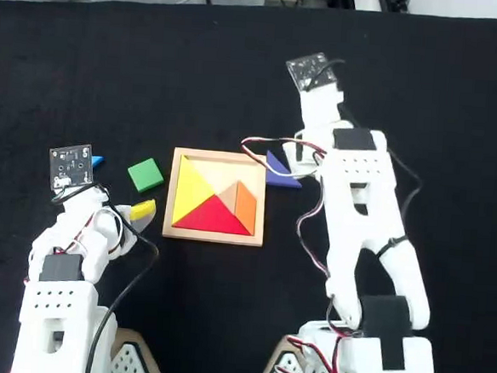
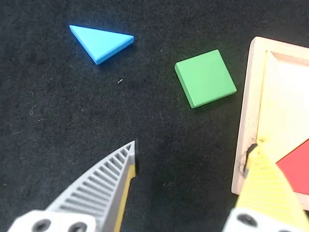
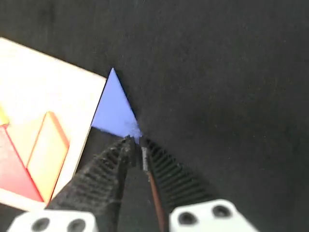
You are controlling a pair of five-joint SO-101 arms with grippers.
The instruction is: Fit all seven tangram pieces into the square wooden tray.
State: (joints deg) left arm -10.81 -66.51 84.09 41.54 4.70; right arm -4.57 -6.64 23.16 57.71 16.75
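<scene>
**Right gripper** (image 3: 136, 141): clenched. The dark jaws are drawn together with only a slit between them, and they close on the nearest corner of the blue-violet triangle (image 3: 115, 108). The rest of that piece runs straight out ahead of the tips. Along one side of the triangle, just beside it, is the outer edge of the wooden tray (image 1: 213, 237). Whether the two touch cannot be told. In the high view the triangle sits by the tray corner nearest this gripper.

Beyond that edge, inside the tray, the orange piece (image 3: 48, 150) is closest to this gripper. The red triangle (image 1: 215, 214) comes next and the yellow triangle (image 1: 188, 189) is farthest. The rest of the tray floor is pale.

**Left gripper** (image 2: 193, 145): released. The jaws stand wide apart with nothing held, and bare black table (image 1: 408, 95) shows between them. One finger (image 2: 108, 183) is grey and ribbed. The other is the yellow finger (image 2: 264, 183), and its tip stands at the tray's outer rim, on the side of the tray opposite the right gripper.

Ahead of the open jaws, flat on the table and clear of the tray, is the green square (image 2: 205, 77). Farther out, towards the grey finger's side and well apart from the square, is the light blue triangle (image 2: 102, 42). Neither piece touches the gripper.
</scene>
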